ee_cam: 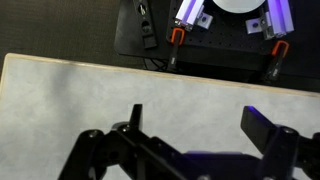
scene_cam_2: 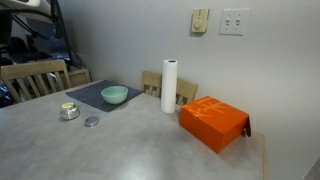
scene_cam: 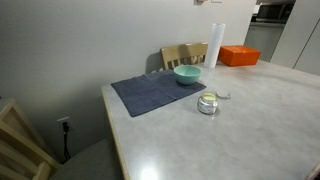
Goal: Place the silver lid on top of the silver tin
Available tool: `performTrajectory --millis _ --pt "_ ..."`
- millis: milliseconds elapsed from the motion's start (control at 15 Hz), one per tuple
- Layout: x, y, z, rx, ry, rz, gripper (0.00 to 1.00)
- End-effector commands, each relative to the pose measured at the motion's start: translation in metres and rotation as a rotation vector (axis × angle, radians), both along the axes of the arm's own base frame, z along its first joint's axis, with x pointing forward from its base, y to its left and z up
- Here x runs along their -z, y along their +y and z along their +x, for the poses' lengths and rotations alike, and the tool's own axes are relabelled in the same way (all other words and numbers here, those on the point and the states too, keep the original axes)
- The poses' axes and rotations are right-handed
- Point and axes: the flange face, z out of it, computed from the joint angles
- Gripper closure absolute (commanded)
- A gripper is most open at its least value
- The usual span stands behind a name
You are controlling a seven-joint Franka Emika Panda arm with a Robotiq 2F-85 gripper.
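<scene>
Wrist view: pale mottled bench (ee_cam: pixel 100 85) across the middle, its far edge above, dark equipment (ee_cam: pixel 200 35) beyond. End effector (ee_cam: pixel 193 112) rising from the bottom edge, spread wide open, gripping nothing, only bare bench showing in the gap.

In an exterior view, from the left:
- Slatted wooden chair (scene_cam: pixel 18 140) off the bench corner.
- Dark grey mat (scene_cam: pixel 150 93) lying flat on the bench.
- Teal bowl (scene_cam: pixel 187 74) standing on the mat's right end.
- The silver tin (scene_cam: pixel 207 104), upright and uncovered, on bare bench just off the mat's near right corner.
- The silver lid (scene_cam: pixel 224 97), flat on the bench just beside the tin, on its right.
- Further back, a white paper towel roll (scene_cam: pixel 215 46) standing upright.
- Orange box (scene_cam: pixel 239 56) at the far right.

In an exterior view, again from the left:
- Silver tin (scene_cam_2: pixel 69 111) on bare bench in front of the mat (scene_cam_2: pixel 90 96).
- Silver lid (scene_cam_2: pixel 92 122) to its right and nearer the camera, clearly apart from the tin, not touching it.
- Teal bowl (scene_cam_2: pixel 114 95) on the mat behind.
- Paper towel roll (scene_cam_2: pixel 169 86) near the middle.
- Orange box (scene_cam_2: pixel 214 122) well to the right.
- White switch plate (scene_cam_2: pixel 233 21) high on the wall.
</scene>
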Motion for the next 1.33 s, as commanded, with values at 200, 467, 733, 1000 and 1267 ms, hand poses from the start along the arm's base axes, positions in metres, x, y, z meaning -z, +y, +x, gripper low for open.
performTrajectory --millis 200,467,733,1000,1267 --pt "0.028 0.017 0.021 -0.118 0.135 -0.045 0.00" --pt "0.052 0.035 0.045 -0.228 0.214 -0.076 0.00" --pt "0.085 0.056 0.073 -0.328 0.291 -0.078 0.00" --pt "0.129 0.073 0.097 -0.406 0.428 -0.083 0.00" --pt "0.134 0.077 0.090 -0.383 0.404 -0.086 0.00"
